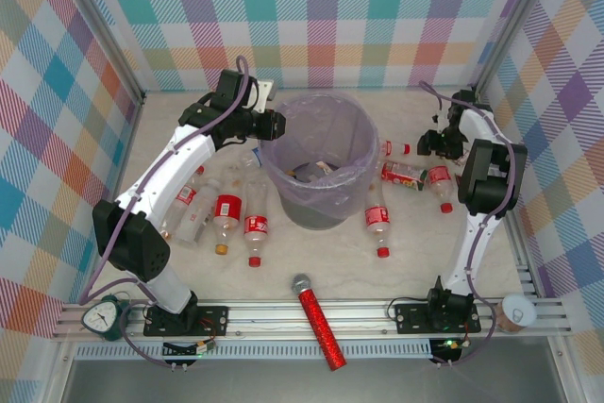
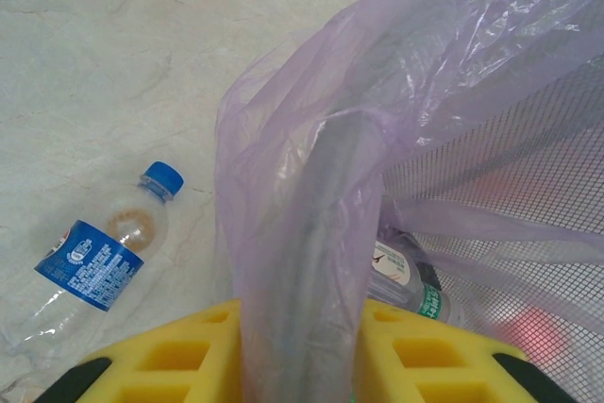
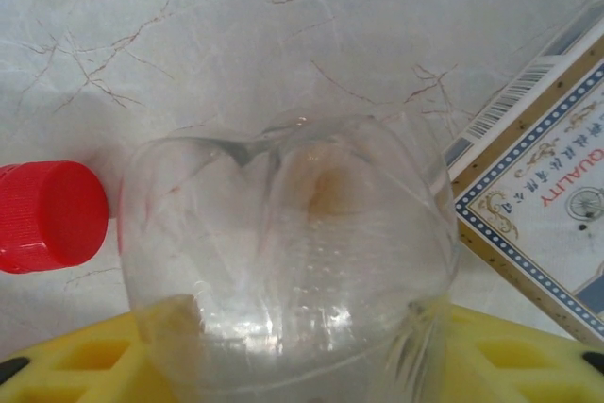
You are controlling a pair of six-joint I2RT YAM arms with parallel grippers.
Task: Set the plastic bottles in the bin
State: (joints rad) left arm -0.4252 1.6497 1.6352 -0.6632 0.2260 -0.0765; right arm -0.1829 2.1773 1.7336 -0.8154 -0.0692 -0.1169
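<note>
As I judge it, the step in hand is the taking of one more bottle on the right side, while my left jaws keep the bin (image 1: 316,207) steady. My left jaws are clamped on the rim (image 2: 326,233) of the bin: in the left wrist view the grey edge and the lavender bag (image 2: 283,139) pass between my yellow pads (image 2: 189,356). My right jaws stand around the base of a clear bottle (image 3: 293,243), which lies on the bench (image 3: 283,25) at the far right, near the bin but apart from it. A yellow pad shows on each side of this bottle, but I cannot tell if they already press it. A red cap (image 3: 47,214) of another bottle is just beside it on one side, and a printed card box is on the other.

I think the task is in its early part. A few things lie already in the bin, but a group of bottles (image 1: 226,209) waits on the bench left of it, other bottles (image 1: 377,219) wait right of it, and a blue-labelled bottle (image 2: 94,261) lies near my left jaws.

The next move calls for a firm grip on this thin, slippery bottle. Then come a lift clear of its neighbours, a carry over the rim and a release above the opening. The bottle may crush or slide out. The red microphone (image 1: 321,327) at the near edge must stay where it is
</note>
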